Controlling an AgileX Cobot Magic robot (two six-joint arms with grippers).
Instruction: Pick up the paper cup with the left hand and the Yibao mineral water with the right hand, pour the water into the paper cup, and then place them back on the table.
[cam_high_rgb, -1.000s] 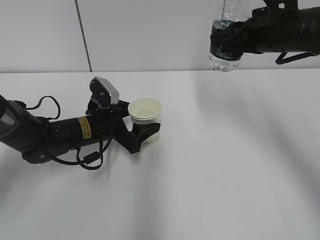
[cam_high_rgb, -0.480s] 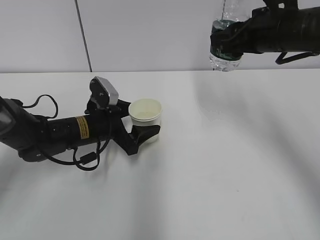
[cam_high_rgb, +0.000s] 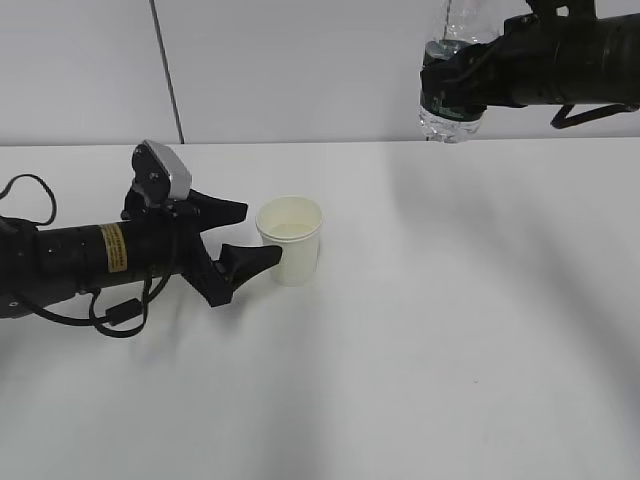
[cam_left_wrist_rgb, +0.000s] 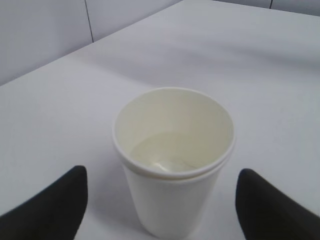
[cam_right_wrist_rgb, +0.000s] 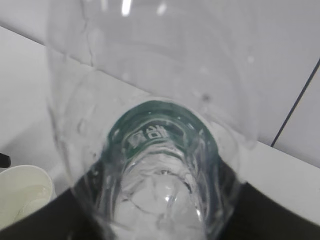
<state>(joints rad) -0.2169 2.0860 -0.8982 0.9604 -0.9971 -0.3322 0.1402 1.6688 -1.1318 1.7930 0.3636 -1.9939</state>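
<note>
Cup down, bottle up!
Left pincer (cam_high_rgb: 252, 234) gapes clear of the small off-white paper cup (cam_high_rgb: 291, 239) on the white bench (cam_high_rgb: 450, 320); right pincer (cam_high_rgb: 450, 85) clenches the clear green-labelled plastic bottle (cam_high_rgb: 447, 110).

Surface: the table (cam_high_rgb: 450, 330), plain white, wide and flat.
Far edge: meets a grey panelled wall (cam_high_rgb: 300, 60).
Standing on it: the paper cup (cam_high_rgb: 291, 240), upright, left of centre.
</note>
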